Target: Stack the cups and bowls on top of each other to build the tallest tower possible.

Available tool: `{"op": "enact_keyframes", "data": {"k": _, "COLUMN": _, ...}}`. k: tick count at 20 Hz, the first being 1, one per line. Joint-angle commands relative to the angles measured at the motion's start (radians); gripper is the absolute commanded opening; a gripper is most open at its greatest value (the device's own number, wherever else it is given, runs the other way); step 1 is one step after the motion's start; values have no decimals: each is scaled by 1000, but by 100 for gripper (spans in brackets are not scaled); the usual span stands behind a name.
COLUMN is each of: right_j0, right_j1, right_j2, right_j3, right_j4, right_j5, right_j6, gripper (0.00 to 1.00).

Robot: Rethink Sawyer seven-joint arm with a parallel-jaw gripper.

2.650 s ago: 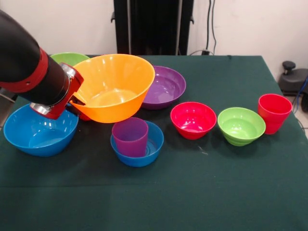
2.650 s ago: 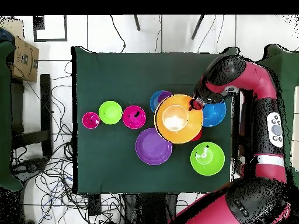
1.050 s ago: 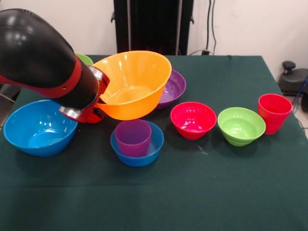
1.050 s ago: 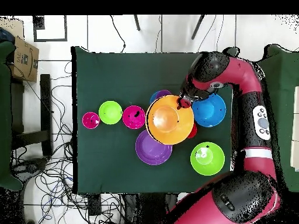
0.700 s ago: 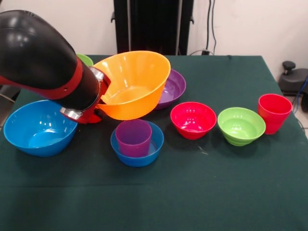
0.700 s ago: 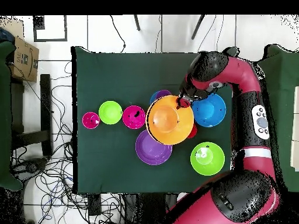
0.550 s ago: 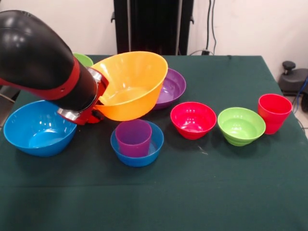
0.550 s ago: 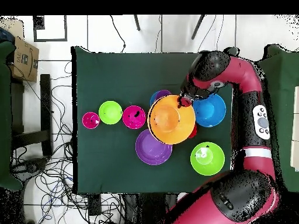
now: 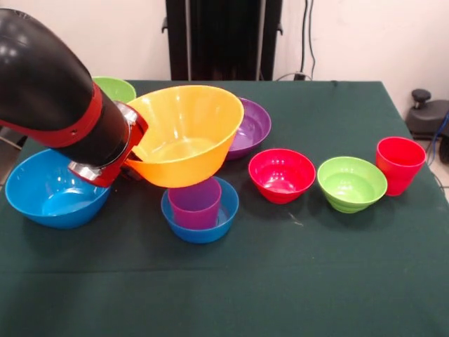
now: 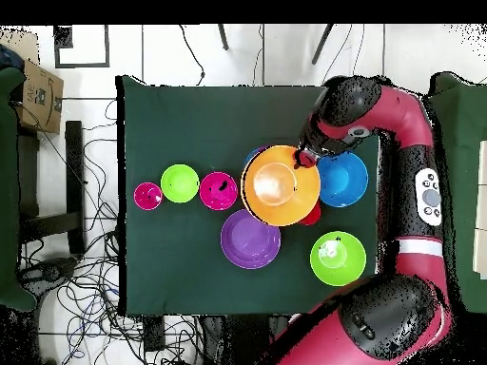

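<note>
Green bench (image 9: 295,281) cloth carries the bowls. Nearest, a purple cup (image 9: 194,204) sits inside the small blue bowl (image 9: 200,210); just above it the yellow bowl (image 9: 186,133) is held aloft, rim clamped by the hand (image 9: 132,163).

Glossy plastic bowls (image 9: 282,174), matt cloth table (image 9: 295,281)

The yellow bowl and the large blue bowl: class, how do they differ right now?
The yellow bowl is lifted and tilted, gripped at its rim at the gripper; the large blue bowl sits level on the table. The yellow bowl overhangs the purple cup in the small blue bowl; the large blue bowl has nothing beneath it. Yellow looks bigger. Both are glossy, round and empty.
</note>
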Motion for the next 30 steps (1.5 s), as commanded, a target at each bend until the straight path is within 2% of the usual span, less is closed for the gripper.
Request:
{"op": "enact_keyframes", "data": {"k": 1, "right_j0": 79, "right_j1": 1, "right_j2": -45, "right_j3": -84, "right_j4": -79, "right_j5": 119, "right_j6": -256, "gripper": 0}}
{"op": "enact_keyframes", "data": {"k": 10, "right_j0": 86, "right_j1": 15, "right_j2": -50, "right_j3": -82, "right_j4": -58, "right_j5": 123, "right_j6": -229, "gripper": 0}}
{"op": "enact_keyframes", "data": {"k": 20, "right_j0": 65, "right_j1": 34, "right_j2": -56, "right_j3": -49, "right_j4": -49, "right_j5": 66, "right_j6": -231, "gripper": 0}}
{"op": "enact_keyframes", "data": {"k": 30, "right_j0": 79, "right_j1": 38, "right_j2": -47, "right_j3": -76, "right_j4": -45, "right_j5": 67, "right_j6": -208, "gripper": 0}}
